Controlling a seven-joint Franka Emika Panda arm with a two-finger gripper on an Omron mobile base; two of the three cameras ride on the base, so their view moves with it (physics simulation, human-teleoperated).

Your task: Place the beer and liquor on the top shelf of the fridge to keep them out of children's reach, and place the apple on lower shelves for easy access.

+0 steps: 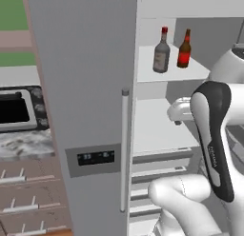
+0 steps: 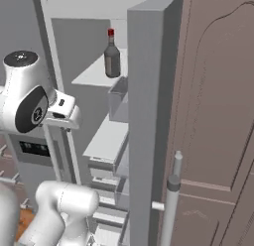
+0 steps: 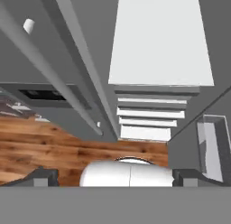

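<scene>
Fridge (image 1: 86,87) stands open w/ its right door swung toward the right base cam, the left door w/ bar handle (image 1: 125,149) and dark display panel (image 1: 96,157) closed. Liquor (image 1: 162,50) and beer (image 1: 184,49) both stand upright on the top shelf (image 1: 147,73), side by side, slightly apart, liquor to the left in the left base view; the right base view shows the liquor near the shelf's front edge. So the bottle part looks done, judging by how things lie. Apple can't be made out anywhere, and the lower shelves (image 3: 160,42) look bare white, w/ drawers below. Gripper (image 3: 113,178) has its jaws spread as wide as they go, nothing between them; the hand cam looks down past the shelf fronts to the wood floor (image 3: 54,146). The arm sits folded close in front of the open fridge, hand near the middle shelf level. Risks from here: the robot prob. has to go find the apple, and swinging or backing out w/ the arm this close could clip the door edge or a shelf lip. A knock to the fridge could topple the bottles, esp. the liquor near the edge. Round apple may also roll off a flat shelf if released w/ any sideways push.
</scene>
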